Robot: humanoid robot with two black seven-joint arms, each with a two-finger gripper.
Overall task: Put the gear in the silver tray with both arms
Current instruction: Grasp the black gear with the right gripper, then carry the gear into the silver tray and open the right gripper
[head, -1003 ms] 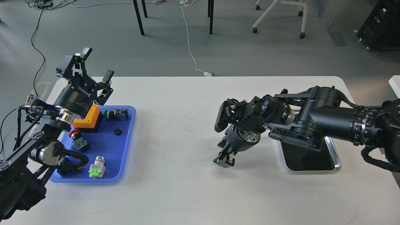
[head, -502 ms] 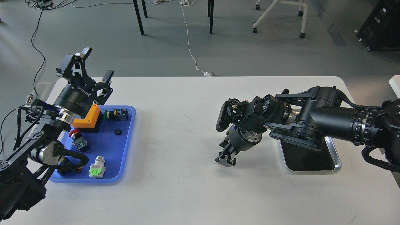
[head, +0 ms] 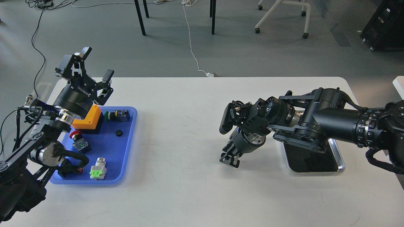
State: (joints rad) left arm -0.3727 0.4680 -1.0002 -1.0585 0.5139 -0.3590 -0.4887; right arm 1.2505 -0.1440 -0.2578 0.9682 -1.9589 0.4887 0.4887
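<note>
Two black robot arms over a white table (head: 189, 176). Left gripper (head: 94, 64), raised above the far-left corner of a blue tray (head: 126, 148), has its fingers spread wide w/ nothing between them. Small black gear (head: 119, 133) lies on the blue tray's floor, near a green-capped switch (head: 117, 115) & an orange block (head: 86, 119). Right gripper (head: 229, 159) points down at mid-table; seen dark, so can't tell its fingers' state. Silver tray (head: 339, 160) sits at right, partly under the right arm, well apart from the gear.

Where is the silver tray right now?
In the head view, the silver tray lies on the white table's right side, partly hidden beneath the right arm.
</note>
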